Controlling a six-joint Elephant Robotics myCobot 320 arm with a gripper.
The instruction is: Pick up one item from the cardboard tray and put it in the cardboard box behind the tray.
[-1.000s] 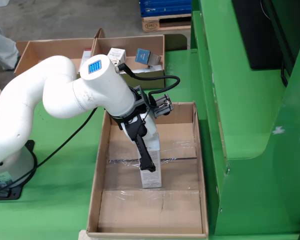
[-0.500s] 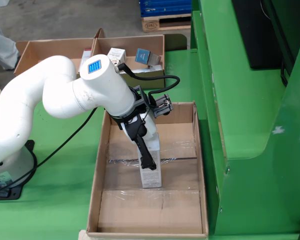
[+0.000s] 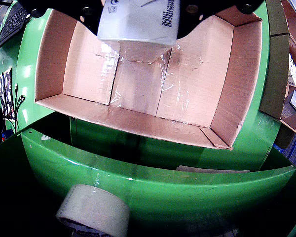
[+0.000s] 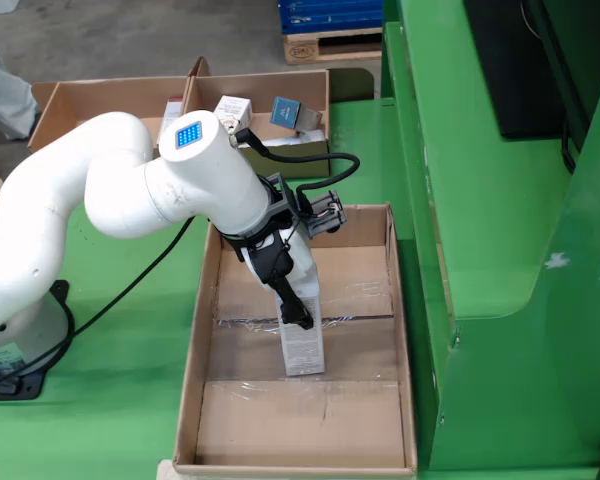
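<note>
A tall white carton stands upright on the floor of the long cardboard box in the fixed view. My gripper is at the carton's upper half, with one black finger lying against its side. In the wrist view the carton fills the top centre, flanked by dark fingers, with the box's taped floor below. The fingers look slightly parted from the carton. Behind the long box, a shallower cardboard tray holds a small white box and a blue-grey item.
A green machine housing runs close along the box's right side, and its curved edge is seen in the wrist view. A roll of tape rests on it. A black cable trails from the arm to the base.
The black finger has slid upward along the carton, while the carton has stayed put on the box floor. The arm has stayed still.
</note>
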